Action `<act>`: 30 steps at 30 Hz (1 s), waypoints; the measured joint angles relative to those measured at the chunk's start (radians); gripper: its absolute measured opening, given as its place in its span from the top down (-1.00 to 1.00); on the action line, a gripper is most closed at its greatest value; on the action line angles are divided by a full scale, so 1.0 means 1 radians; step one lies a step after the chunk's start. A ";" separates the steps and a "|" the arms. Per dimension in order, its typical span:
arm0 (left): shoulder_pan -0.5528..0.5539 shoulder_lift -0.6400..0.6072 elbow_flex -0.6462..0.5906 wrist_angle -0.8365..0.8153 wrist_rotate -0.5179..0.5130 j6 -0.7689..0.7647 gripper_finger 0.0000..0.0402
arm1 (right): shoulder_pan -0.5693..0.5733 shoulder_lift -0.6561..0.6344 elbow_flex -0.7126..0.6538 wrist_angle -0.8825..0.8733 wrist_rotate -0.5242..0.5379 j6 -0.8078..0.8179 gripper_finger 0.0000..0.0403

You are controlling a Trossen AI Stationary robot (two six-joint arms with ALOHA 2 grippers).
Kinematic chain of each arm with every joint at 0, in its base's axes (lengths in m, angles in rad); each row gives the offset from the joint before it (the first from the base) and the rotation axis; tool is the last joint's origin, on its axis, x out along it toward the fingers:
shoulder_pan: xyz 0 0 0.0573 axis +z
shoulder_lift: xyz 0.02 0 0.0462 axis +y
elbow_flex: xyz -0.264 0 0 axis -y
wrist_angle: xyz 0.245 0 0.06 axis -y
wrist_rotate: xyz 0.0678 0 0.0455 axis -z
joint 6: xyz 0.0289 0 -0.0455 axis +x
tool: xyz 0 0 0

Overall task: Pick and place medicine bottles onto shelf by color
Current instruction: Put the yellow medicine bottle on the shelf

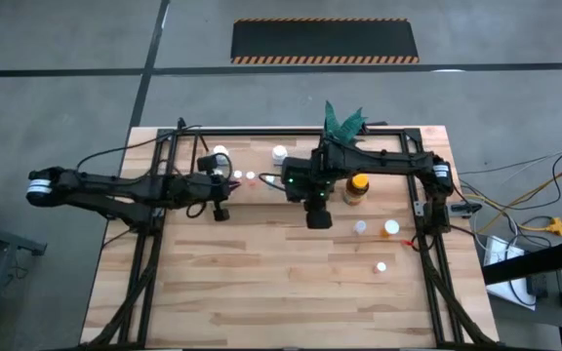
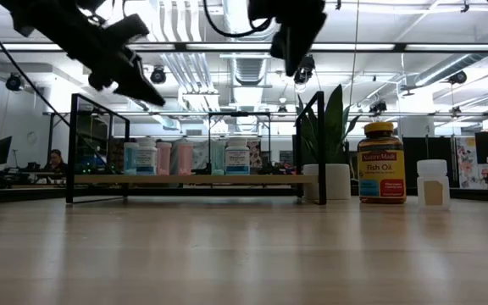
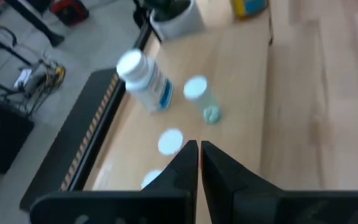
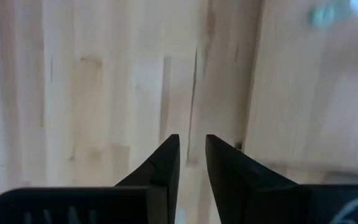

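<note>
Right gripper (image 1: 318, 220) hangs above bare tabletop (image 1: 261, 292), fingers nearly together with a thin gap, holding nothing; the right wrist view shows only wood planks under the tips. Nearest loose bottles sit off to its outer side toward the right arm's base: a pale-capped bottle (image 1: 360, 227), a white-capped orange bottle (image 1: 390, 229) just beside it, and a white-capped bottle (image 1: 381, 266) a bit further toward the table's front edge. Just behind the gripper, next to the arm's wrist, stands the larger amber fish-oil bottle (image 1: 356, 188), yellow cap, upright. Left gripper (image 1: 220, 212) sits across from the right one, fingers closed to a slit, empty, lifted off the surface; ahead of its tips in the left wrist view are a white-capped blue-label bottle (image 3: 145, 81), a pale green-capped bottle (image 3: 200, 98) and more caps closer in. Beyond both grippers, the shelf (image 2: 193, 179) carries a row of small bottles at the table's far side, green plant (image 1: 341, 121) in a white pot at its end. Handling guess: the small bottles look like light rigid plastic, smooth and round, likely to tip or roll if nudged, so a grip across the body just below the cap, jaws square to it, seems safest. The amber one probably weighs more and is wider; the jaws would need to open well up, gripping around the neck or cap. Several bottles stand close together, so knocking a neighbour is a risk.
</note>
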 joint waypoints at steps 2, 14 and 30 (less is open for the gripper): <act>-0.013 -0.030 0.000 0.007 0.001 -0.002 0.99 | 0.000 -0.017 -0.001 -0.027 0.001 0.039 0.66; -0.039 -0.160 -0.016 0.039 0.003 -0.052 0.99 | -0.065 -0.322 -0.298 -0.014 0.210 0.339 0.66; -0.038 -0.122 -0.016 0.050 -0.002 -0.049 0.99 | -0.176 -0.697 -0.810 0.217 0.367 0.748 -0.13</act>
